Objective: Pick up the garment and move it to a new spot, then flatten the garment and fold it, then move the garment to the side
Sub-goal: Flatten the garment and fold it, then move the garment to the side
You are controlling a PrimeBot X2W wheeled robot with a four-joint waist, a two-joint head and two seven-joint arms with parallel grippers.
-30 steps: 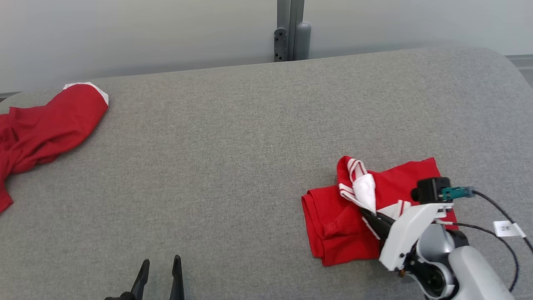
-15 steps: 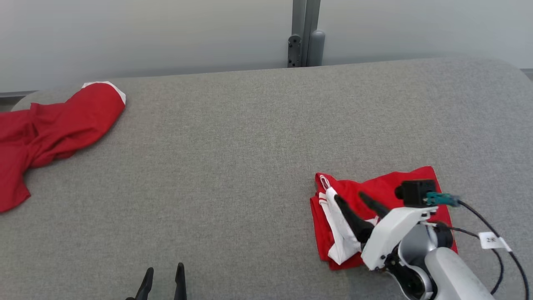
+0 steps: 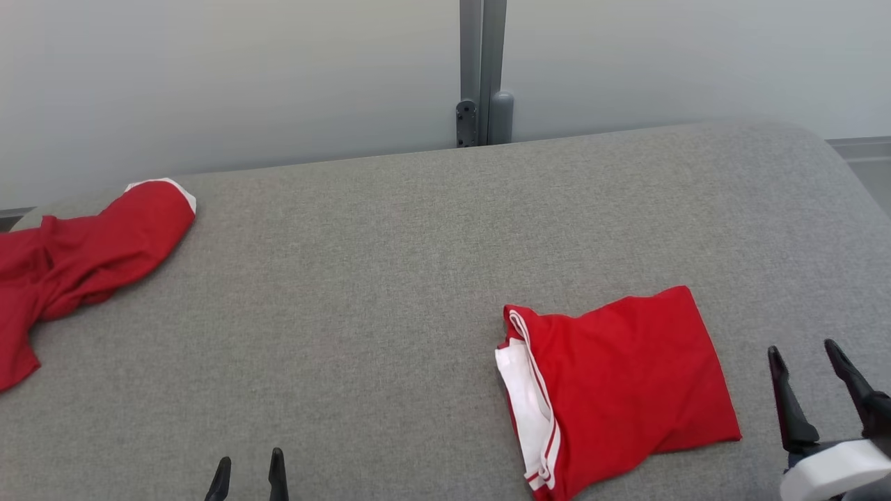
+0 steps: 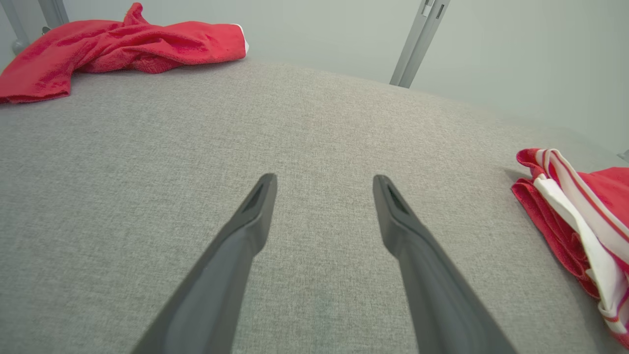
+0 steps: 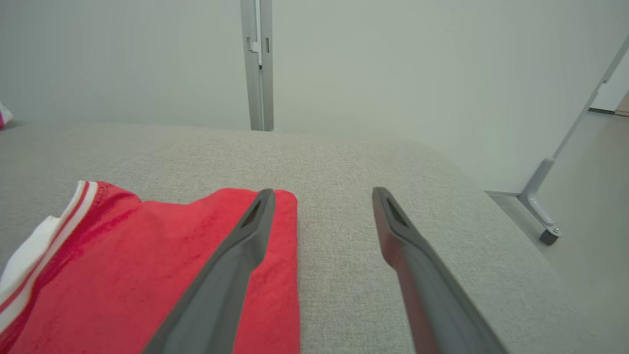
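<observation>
Grippers are both standing wide apart and holding nothing: the left gripper (image 3: 249,465) is hovering at the near edge, left of centre, and the right gripper (image 3: 802,350) is hovering at the near right, both over the grey table (image 3: 390,278). The garment (image 3: 619,379) is lying folded on the right half of the table, a red packet with its white striped trim facing left. It is lying just left of the right gripper and a little farther out, apart from the fingers, and well right of the left gripper. The side move is looking all but done, so the job now is keeping the fold intact: the right fingers should be lifting straight up and back, not sweeping left across the packet's right edge. If another shift is wanted, they should be pinching every layer at the near right corner and carrying the packet low. The trim side is bulging loosely and is likely to spill open if dragged. At the far left a crumpled red cloth (image 3: 83,257) is lying, and a grey post (image 3: 480,76) is standing beyond the far edge.
</observation>
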